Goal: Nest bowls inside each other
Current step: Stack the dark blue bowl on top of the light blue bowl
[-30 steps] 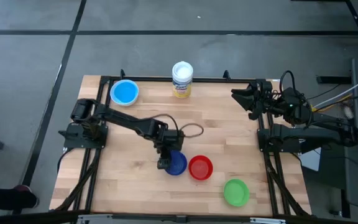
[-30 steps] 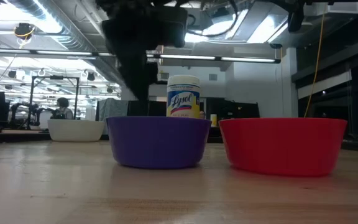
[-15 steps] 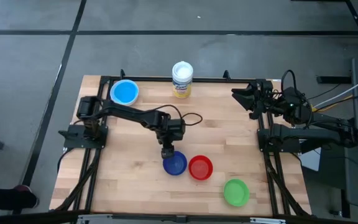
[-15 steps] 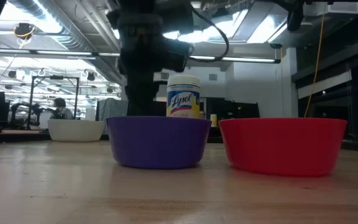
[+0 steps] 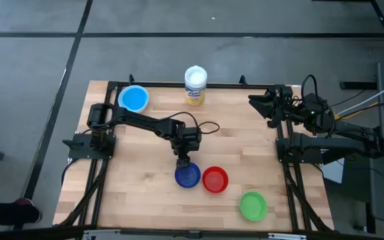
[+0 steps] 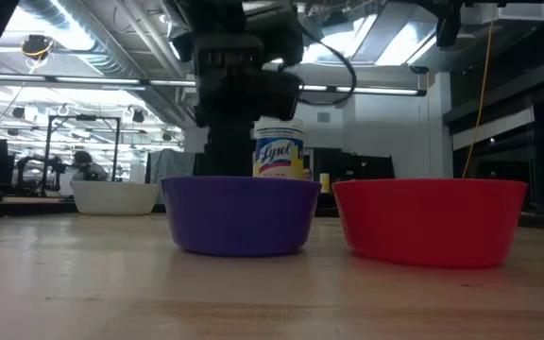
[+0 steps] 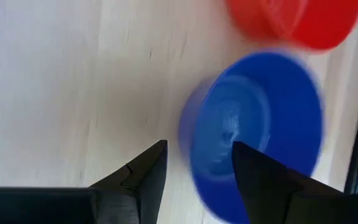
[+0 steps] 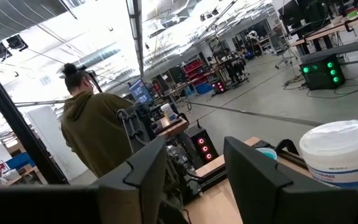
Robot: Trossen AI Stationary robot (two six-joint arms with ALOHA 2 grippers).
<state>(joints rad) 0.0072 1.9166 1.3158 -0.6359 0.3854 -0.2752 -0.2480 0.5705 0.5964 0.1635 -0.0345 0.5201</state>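
Observation:
The dark blue bowl (image 5: 189,177) stands upright on the table's near middle, with the red bowl (image 5: 215,180) right beside it and the green bowl (image 5: 253,206) nearer the front right. A teal bowl (image 5: 134,99) sits inside a white rim at the far left corner. My left gripper (image 5: 183,163) points steeply down at the blue bowl's far rim, open. In the left wrist view one finger stands outside the rim (image 7: 188,134) and the other over the bowl's inside; I see no touch. My right gripper (image 5: 253,103) waits raised at the far right, open.
A tall white container with a yellow label (image 5: 195,84) stands at the middle of the far edge. A black frame (image 5: 112,87) runs along the table's edges. Bare wood lies between the bowls and the container. A person shows in the room beyond in the right wrist view.
My left gripper has gone from the blue bowl's near-left side toward the table's far edge and a little right, sinking to the bowl's far rim. It stays open. The bowls have kept their places.

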